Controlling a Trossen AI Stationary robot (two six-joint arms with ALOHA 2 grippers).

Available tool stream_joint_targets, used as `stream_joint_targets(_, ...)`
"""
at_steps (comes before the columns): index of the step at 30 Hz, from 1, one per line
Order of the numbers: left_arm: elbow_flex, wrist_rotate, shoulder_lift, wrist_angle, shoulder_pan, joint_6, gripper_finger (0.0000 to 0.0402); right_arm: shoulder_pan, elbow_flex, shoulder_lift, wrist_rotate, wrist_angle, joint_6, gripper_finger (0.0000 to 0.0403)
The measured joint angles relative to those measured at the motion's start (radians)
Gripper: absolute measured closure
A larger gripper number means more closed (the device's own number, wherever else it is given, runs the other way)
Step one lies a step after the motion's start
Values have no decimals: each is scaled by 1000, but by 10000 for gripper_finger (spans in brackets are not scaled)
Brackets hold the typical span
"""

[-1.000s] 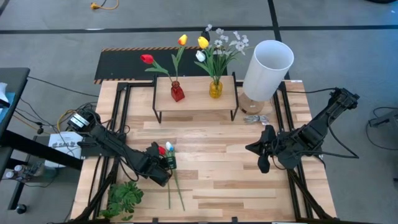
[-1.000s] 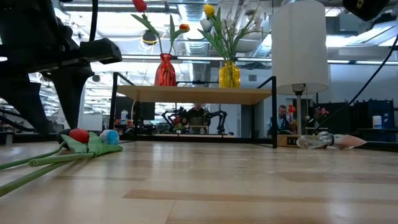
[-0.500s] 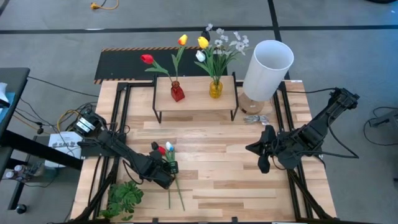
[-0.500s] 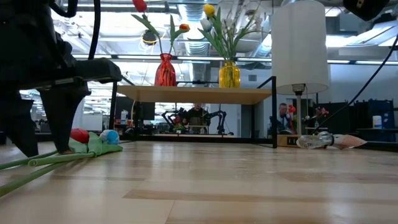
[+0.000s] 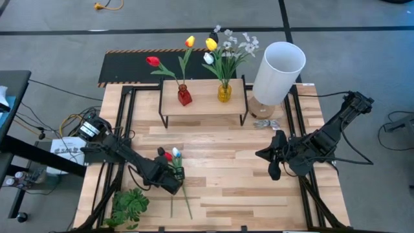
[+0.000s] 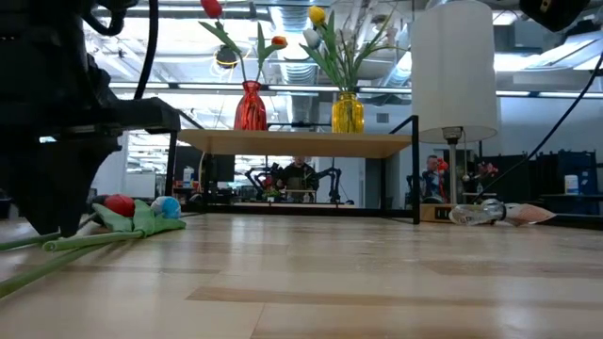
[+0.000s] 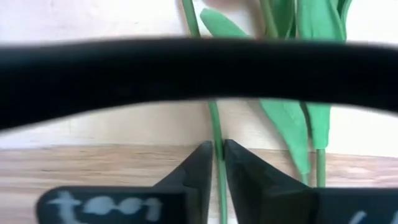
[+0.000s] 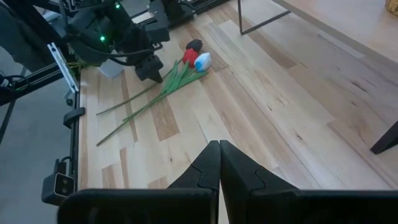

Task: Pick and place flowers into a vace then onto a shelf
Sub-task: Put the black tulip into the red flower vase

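Left wrist view: the left tool (image 7: 217, 163) has its fingers (image 7: 194, 168) pinched on a single green stem (image 7: 215, 127) of the loose flowers (image 5: 173, 162), which lie flat on the table (image 5: 233, 188) at its front-left area. High view: these flowers comprise a black, a red and a pale-headed tulip, with stems running toward the front edge, beside a leafy sprig (image 5: 129, 206). The right tool (image 8: 219, 163) hangs over the table's right half, fingers pressed together and holding nothing. The shelf (image 5: 204, 97) stands at the rear, carrying a red vase (image 5: 184, 95) and a yellow vase (image 5: 224, 92), both filled with blooms. A white lamp (image 5: 278, 71) stands just right of the shelf.
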Motion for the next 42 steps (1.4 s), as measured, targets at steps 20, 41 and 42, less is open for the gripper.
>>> stream_joint_targets(20,121,13,-3,-64,7,518,401,0,0,0,-1,6,0,403)
stream_joint_targets(41,561,-43,-5,-41,37,1264,401,0,0,0,-1,15,0,403)
stream_joint_targets(42,579,-80,-5,-31,38,1290,401,0,0,0,-2,15,1,403)
